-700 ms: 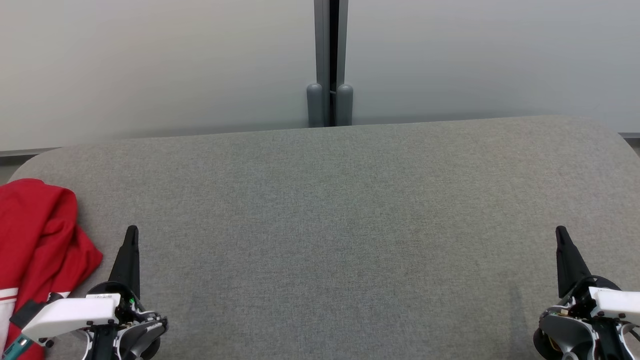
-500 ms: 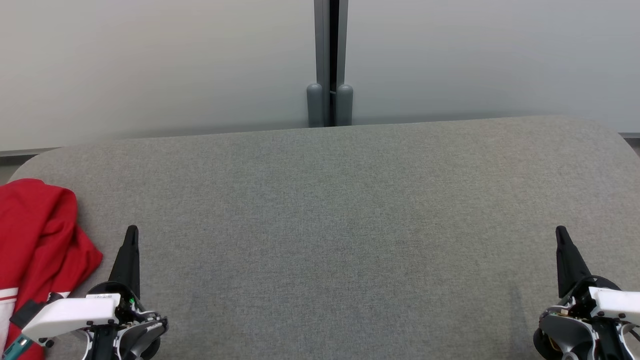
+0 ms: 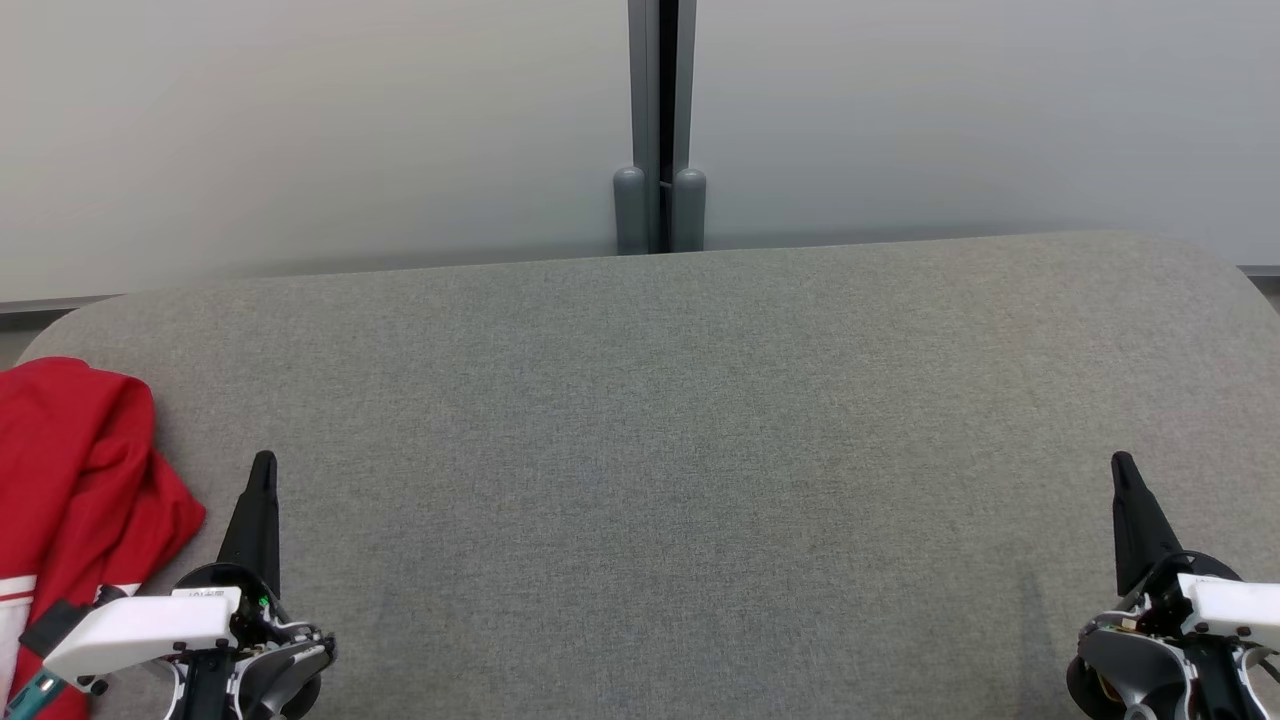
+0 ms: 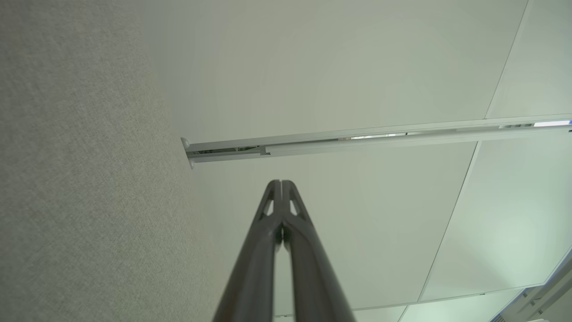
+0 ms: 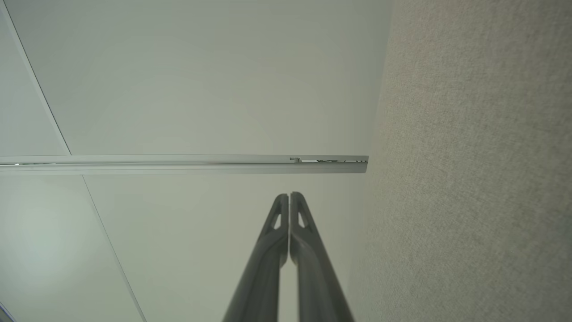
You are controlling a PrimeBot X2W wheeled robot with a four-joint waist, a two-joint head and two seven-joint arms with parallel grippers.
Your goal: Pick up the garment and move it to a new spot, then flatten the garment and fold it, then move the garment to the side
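A red garment [image 3: 75, 480] with white stripes lies bunched at the left edge of the grey fabric-covered table [image 3: 680, 450] in the head view, partly cut off by the frame. My left gripper [image 3: 263, 462] stands shut just to the right of it, not touching it, fingers pointing away from me. At the lower right my right gripper [image 3: 1122, 463] is shut too, with nothing in it. In the left wrist view the left gripper [image 4: 281, 183] has its fingers pressed together, and the right gripper [image 5: 289, 195] looks the same in the right wrist view.
A pale wall [image 3: 300, 130] with a dark vertical post [image 3: 660, 120] stands right behind the table's far edge. The table's rounded corners show at the far left and far right. Grey fabric stretches between the two grippers.
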